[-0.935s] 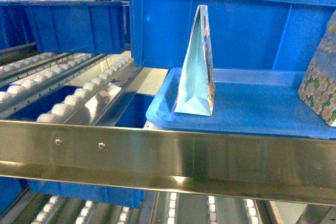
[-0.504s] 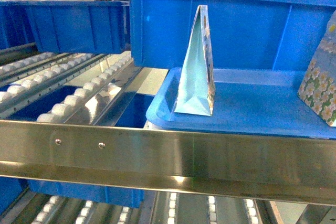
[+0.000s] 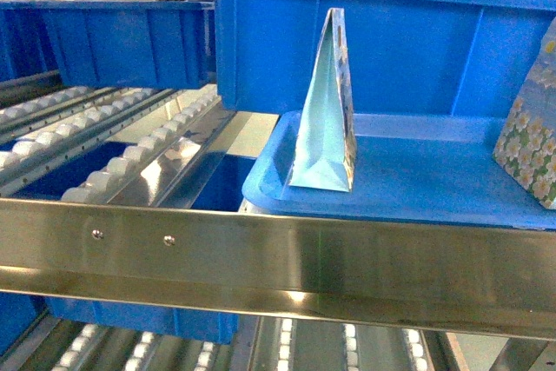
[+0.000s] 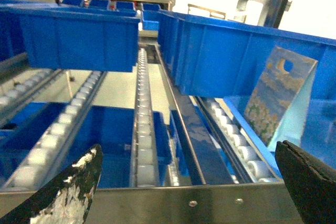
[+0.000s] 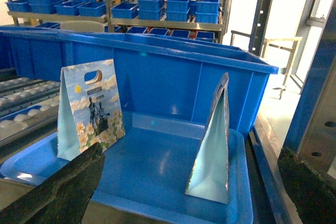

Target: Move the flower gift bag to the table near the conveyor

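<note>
In the head view, a flat, pointed flower gift bag (image 3: 326, 110) is seen standing on a smooth blue tray (image 3: 417, 184), near its left edge, beside the conveyor (image 3: 122, 149) with its white rollers. In the left wrist view, the left gripper (image 4: 184, 182) is held wide apart. In the right wrist view, the right gripper (image 5: 194, 182) is held wide apart too.

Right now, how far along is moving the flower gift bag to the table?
Nothing looks done yet. Both gift bags stand upright on the blue tray in the conveyor racking. Neither is held: the left gripper and right gripper are open, short of the tray. Left: grasp a bag, lift it out and carry it to the table, which is not in view.
</note>
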Robot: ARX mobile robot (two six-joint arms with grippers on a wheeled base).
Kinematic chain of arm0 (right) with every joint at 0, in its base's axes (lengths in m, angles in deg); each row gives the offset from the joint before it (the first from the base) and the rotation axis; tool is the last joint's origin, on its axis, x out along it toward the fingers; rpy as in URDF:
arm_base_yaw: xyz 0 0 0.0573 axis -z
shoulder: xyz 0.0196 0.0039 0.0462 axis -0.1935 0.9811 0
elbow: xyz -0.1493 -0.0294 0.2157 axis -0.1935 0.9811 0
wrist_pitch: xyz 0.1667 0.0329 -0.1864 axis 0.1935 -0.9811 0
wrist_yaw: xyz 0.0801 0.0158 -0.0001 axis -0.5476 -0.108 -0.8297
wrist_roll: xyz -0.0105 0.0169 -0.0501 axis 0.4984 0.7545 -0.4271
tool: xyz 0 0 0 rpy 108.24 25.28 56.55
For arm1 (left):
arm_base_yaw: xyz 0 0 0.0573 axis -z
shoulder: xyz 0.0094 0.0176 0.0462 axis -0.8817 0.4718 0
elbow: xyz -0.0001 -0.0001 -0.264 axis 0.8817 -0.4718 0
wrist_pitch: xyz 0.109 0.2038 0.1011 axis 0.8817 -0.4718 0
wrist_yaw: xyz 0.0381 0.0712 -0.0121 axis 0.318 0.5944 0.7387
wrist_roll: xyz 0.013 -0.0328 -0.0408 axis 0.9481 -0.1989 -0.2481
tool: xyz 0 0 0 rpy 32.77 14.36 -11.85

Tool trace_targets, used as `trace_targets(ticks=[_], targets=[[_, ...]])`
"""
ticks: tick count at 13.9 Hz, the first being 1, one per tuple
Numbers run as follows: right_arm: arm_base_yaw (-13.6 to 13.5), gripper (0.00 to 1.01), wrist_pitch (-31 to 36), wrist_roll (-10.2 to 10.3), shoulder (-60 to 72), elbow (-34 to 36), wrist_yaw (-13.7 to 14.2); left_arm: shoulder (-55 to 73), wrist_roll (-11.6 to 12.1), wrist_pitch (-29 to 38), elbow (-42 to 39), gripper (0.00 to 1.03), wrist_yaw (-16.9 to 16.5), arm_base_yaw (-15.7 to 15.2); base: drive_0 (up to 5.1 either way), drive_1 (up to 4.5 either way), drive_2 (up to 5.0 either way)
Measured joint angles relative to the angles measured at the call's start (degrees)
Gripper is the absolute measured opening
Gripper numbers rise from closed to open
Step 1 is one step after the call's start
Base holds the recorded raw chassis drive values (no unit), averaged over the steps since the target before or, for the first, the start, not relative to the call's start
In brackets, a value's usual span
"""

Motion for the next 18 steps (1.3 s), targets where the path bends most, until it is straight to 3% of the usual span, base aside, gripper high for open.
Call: trace_targets(ticks=[1, 4, 7, 8, 9, 10, 14, 16, 18], targets=[[-2.29, 0.98, 0.48, -0.02, 6.49, -2.78, 0.61, 4.76, -3.98, -0.17, 3.06, 0.98, -2.32, -0.07, 0.0, 0.00, 0.0], [-2.64, 0.98, 5.07, 0.02, 24.00, -11.37, -1.25, 17.33, -14.12, -2.08, 14.12, 0.98, -7.82, 2.58, 0.0, 0.00, 0.0], [-2.62, 0.98, 4.85, 0.04, 24.85, -11.50, -1.25, 17.09, -15.56, -2.32, 14.19, 0.98, -7.85, 2.49, 0.0, 0.00, 0.0], [-2.08, 0.98, 7.21, -0.31, 25.75, -11.41, -1.27, 17.09, -15.56, -2.34, 14.19, 0.98, -7.85, 2.49, 0.0, 0.00, 0.0], [0.61, 0.98, 10.67, -1.01, 29.20, -11.76, -2.43, 17.07, -15.56, -2.25, 14.19, 0.98, -7.85, 2.49, 0.0, 0.00, 0.0], [1.66, 0.98, 12.24, -1.27, 32.13, -12.11, -2.56, 17.07, -15.56, -2.34, 14.19, 0.98, -7.85, 2.49, 0.0, 0.00, 0.0], [2.80, 0.98, 16.13, -1.68, 36.00, -15.19, -4.24, 17.07, -15.58, -2.32, 14.19, 0.98, -7.87, 2.51, 0.0, 0.00, 0.0], [3.04, 0.98, 13.90, -1.70, 40.11, -17.97, -5.07, 17.07, -15.58, -2.34, 14.19, 0.98, -7.85, 2.49, 0.0, 0.00, 0.0], [1.40, 0.98, 9.99, -2.78, 43.63, -21.62, -2.58, 17.07, -15.58, -2.32, 14.19, 0.98, -7.85, 2.51, 0.0, 0.00, 0.0]])
